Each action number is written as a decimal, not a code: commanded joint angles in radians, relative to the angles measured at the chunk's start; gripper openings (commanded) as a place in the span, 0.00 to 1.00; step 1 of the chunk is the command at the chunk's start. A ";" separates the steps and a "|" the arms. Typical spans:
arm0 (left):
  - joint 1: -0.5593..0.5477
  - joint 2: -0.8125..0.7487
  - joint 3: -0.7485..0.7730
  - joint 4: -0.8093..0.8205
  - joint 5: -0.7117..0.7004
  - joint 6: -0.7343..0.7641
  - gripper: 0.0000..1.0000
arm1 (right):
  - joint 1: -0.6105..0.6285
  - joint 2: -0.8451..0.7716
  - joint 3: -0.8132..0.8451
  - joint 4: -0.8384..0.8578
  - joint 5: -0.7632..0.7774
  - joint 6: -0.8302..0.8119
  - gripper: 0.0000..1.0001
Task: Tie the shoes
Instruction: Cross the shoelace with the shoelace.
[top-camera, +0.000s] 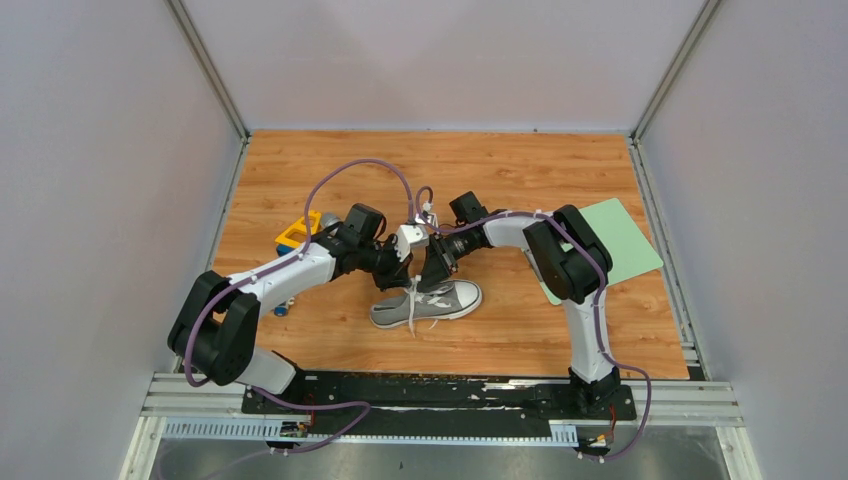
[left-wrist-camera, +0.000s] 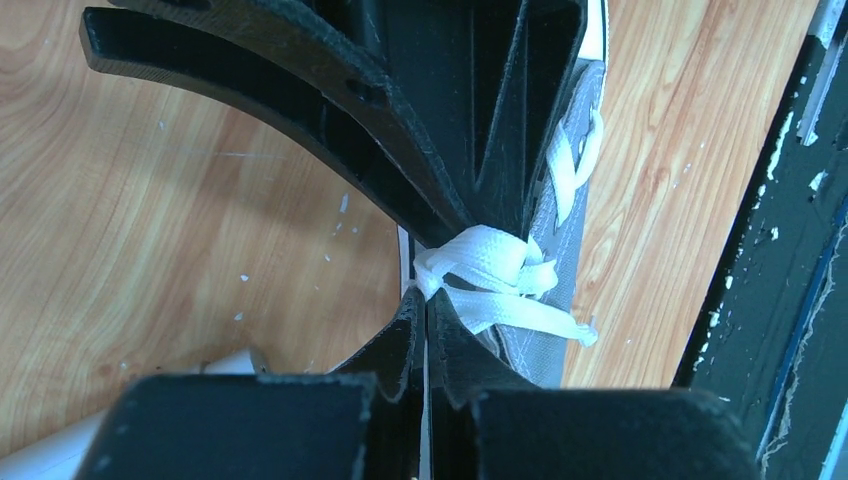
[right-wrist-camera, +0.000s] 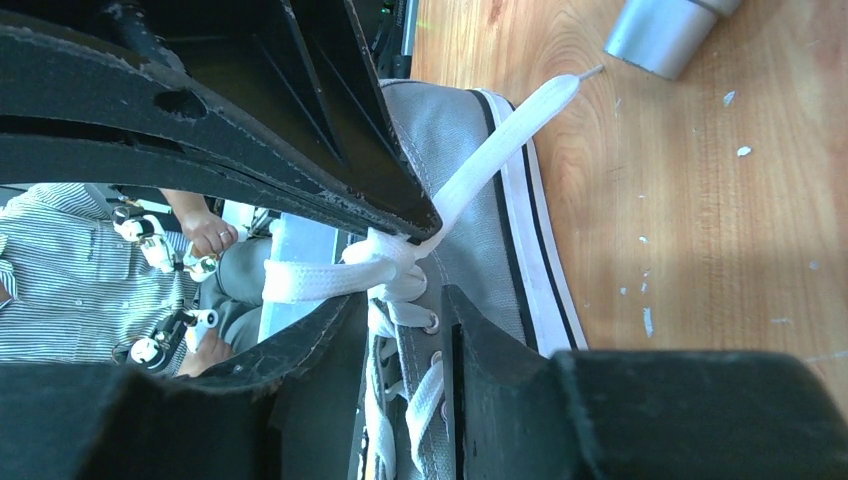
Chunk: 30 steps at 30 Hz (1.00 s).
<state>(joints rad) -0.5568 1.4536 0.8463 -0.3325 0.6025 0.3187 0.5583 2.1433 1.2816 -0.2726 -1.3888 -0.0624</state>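
Note:
The grey sneaker (top-camera: 445, 303) stands upright on the wooden table, toe to the right. Both grippers meet over its laces. My left gripper (left-wrist-camera: 427, 300) is shut on a white lace just beside the knot (left-wrist-camera: 485, 262), with a thin strip of lace showing between its pads. My right gripper (right-wrist-camera: 403, 297) stands open astride the eyelet row, its jaws on either side of the knot (right-wrist-camera: 385, 260). One lace end (right-wrist-camera: 510, 130) runs free across the shoe's (right-wrist-camera: 450, 130) side to the floor. In the top view the left gripper (top-camera: 410, 272) and right gripper (top-camera: 432, 278) almost touch.
A yellow and blue toy (top-camera: 295, 236) sits behind the left arm. A green mat (top-camera: 625, 240) lies at the right. A silver cylinder (right-wrist-camera: 660, 30) stands near the shoe. The black base rail (left-wrist-camera: 780, 250) runs along the near edge.

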 joint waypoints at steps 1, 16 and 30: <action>-0.005 -0.026 0.042 0.005 0.047 -0.040 0.00 | 0.007 -0.027 0.023 0.017 -0.043 -0.018 0.34; -0.004 -0.015 0.044 0.009 0.076 -0.093 0.00 | 0.009 -0.028 0.019 0.031 -0.006 -0.002 0.32; 0.000 -0.037 0.028 0.002 0.077 -0.098 0.00 | -0.041 -0.057 -0.006 -0.071 0.030 -0.110 0.34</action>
<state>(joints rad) -0.5568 1.4509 0.8574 -0.3328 0.6498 0.2420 0.5301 2.1345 1.2682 -0.3218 -1.3758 -0.1246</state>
